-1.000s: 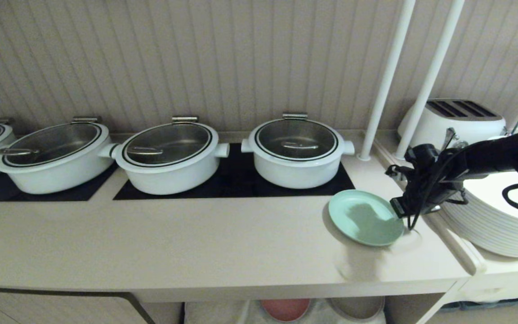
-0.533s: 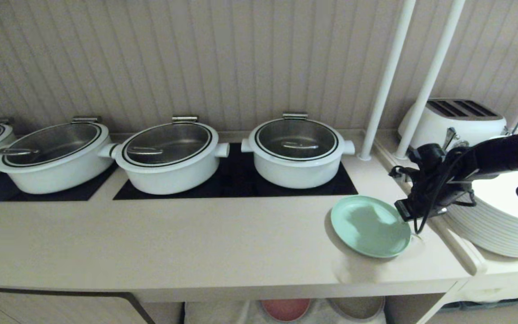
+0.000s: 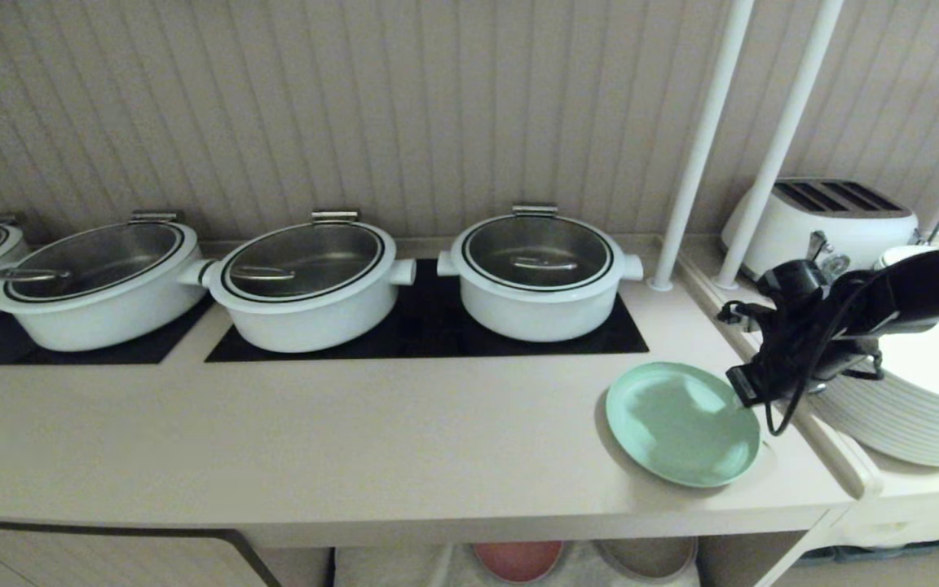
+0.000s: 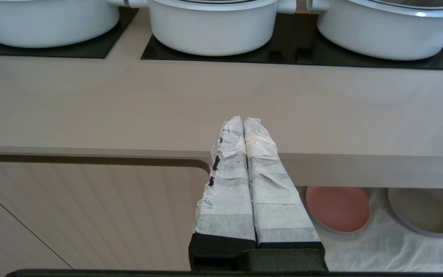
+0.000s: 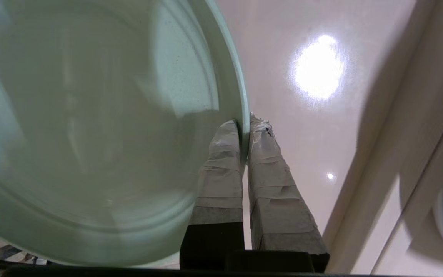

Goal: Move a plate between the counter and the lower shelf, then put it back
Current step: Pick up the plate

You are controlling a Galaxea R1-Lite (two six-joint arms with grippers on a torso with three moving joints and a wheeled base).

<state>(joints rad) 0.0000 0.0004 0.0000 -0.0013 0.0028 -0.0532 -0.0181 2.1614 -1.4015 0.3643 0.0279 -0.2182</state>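
Counter [image 3: 355,440]: long pale beige worktop, black cooktop panels inset, four white pots [image 3: 539,273] lined up along the back of it. Serves as landmark for all below.

Lower shelf [image 4: 360,246]: recessed under the counter's front edge, floor lined with wrinkled white cloth. Pink plate [image 4: 337,209] and a greyish plate [image 4: 423,211] lying flat on that cloth.

White stacked plates [image 3: 901,416]: on the raised side ledge just off the counter's right end, near the working arm.

Plate [image 3: 683,424]: mint green, round, shallow, low raised rim, matte plastic look. At the counter's right end, near the front edge. Tilted slightly, far side seeming to rest on or just above the counter; contact not certain.

Right gripper [image 5: 244,127]: clenched on the plate's rim, one taped finger inside, one outside. Edge pinch likely chosen because a flat plate offers no other purchase.

Left gripper [image 4: 243,125]: fingers pressed together, empty, parked in front of the counter's front edge, above the lower shelf.
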